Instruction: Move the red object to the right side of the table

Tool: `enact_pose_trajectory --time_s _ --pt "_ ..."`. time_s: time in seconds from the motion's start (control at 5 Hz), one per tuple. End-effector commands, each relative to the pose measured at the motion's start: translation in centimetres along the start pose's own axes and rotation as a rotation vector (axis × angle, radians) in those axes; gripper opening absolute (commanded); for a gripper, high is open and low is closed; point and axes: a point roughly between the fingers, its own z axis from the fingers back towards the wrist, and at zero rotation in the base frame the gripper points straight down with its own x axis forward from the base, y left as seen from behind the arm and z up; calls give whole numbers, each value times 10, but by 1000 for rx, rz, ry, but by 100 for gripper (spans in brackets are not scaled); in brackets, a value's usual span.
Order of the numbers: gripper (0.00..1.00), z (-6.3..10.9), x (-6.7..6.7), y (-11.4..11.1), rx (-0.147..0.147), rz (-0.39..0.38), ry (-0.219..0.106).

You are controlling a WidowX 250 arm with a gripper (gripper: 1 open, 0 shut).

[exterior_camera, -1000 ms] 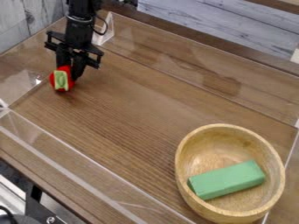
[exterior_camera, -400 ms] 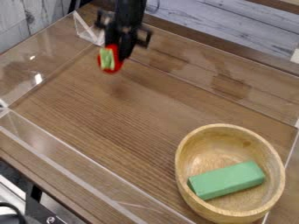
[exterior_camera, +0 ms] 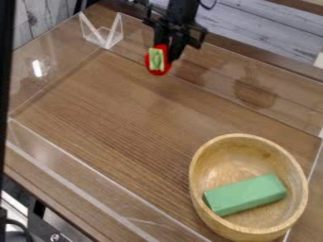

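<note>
Camera view, single view available. The gripper (exterior_camera: 161,59) has its jaws clamped on the red object (exterior_camera: 159,60), which hangs clear of the table (exterior_camera: 113,132), green leafy end showing at one side.

Change over the last second: the red object was at the far left of the table, low between the jaws; it now sits lifted and carried well across toward the middle of the back edge. Steady rightward travel through both earlier pictures.

Wooden bowl (exterior_camera: 214,156) at front right holds the green block (exterior_camera: 246,195); both unmoved.

Judgement: pick-up done, transport under way, roughly half the crossing made. The right side of the table is not yet reached. Remaining: continue right, lower, release. Bare tabletop behind the bowl looks like the likely drop area.
</note>
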Motion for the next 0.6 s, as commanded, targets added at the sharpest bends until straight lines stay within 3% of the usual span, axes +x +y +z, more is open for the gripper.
enact_pose_trajectory --time_s 0.0,0.4 --pt "0 17 5 -14 8 -5 -55" --pt "0 51 -22 -34 -56 80 -99"
